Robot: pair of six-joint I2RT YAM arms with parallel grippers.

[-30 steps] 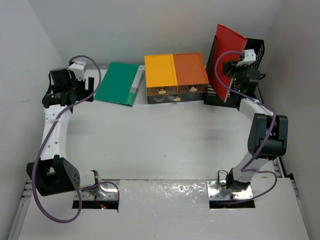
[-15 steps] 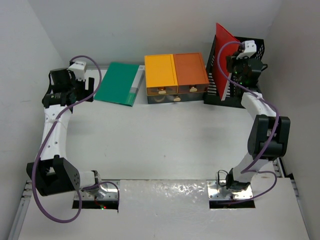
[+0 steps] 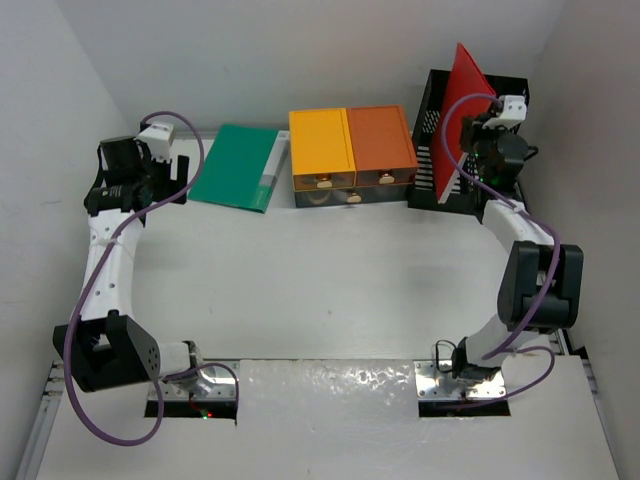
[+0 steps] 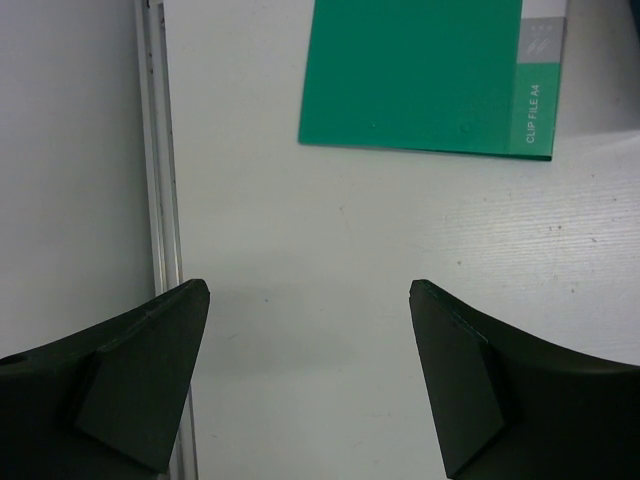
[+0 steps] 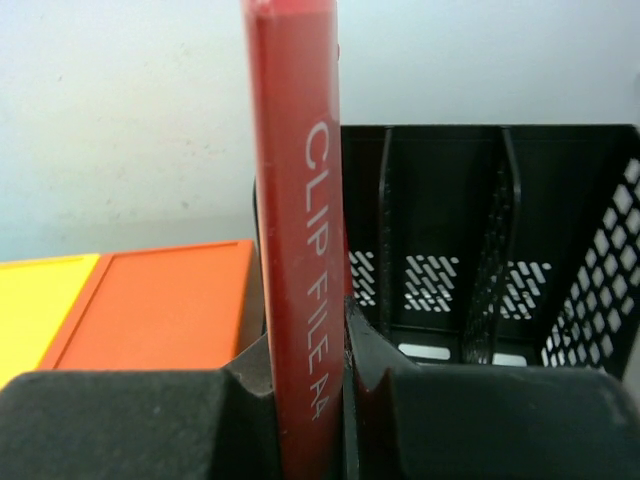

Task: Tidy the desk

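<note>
My right gripper (image 3: 478, 135) is shut on a red clip file (image 3: 464, 95), holding it upright on its edge over the left side of the black mesh file rack (image 3: 508, 95). In the right wrist view the red file's spine (image 5: 300, 200) stands between my fingers, with the rack's slots (image 5: 450, 250) to its right. A green clip file (image 3: 237, 166) lies flat on the white desk (image 3: 320, 270) at the far left; it also shows in the left wrist view (image 4: 420, 70). My left gripper (image 4: 310, 350) is open and empty above bare desk, just in front of the green file.
A yellow-and-orange drawer box (image 3: 352, 155) stands at the back middle, between the green file and the rack. A grey rail (image 4: 160, 180) runs along the desk's left edge. White walls close in on the back and sides.
My right gripper has carried the red file to the right a little, keeping it over the rack. The left arm has not moved.
</note>
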